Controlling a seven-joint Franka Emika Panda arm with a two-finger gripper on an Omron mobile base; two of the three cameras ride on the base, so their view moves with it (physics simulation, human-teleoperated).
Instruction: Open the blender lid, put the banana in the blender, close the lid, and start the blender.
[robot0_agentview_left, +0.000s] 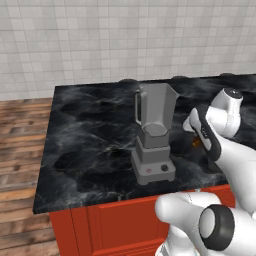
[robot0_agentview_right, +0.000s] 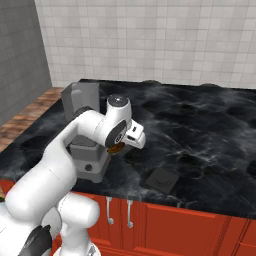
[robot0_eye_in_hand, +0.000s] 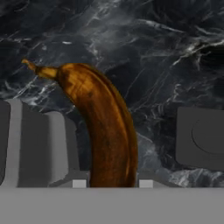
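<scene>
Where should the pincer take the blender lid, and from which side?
Come straight down on the blender lid and pinch across two opposite straight edges. It lies flat on the counter, right of the blender, so only its thin rim offers purchase. The pincer seems to straddle the banana now.

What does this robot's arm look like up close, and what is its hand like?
The arm is built of smooth, rounded glossy white segments joined by dark grey to black ring-shaped joints, with a round dark-rimmed cap on top of one joint. No loose cables are visible. The hand ends in two small fingers whose light grey tips rise in the hand view.
</scene>
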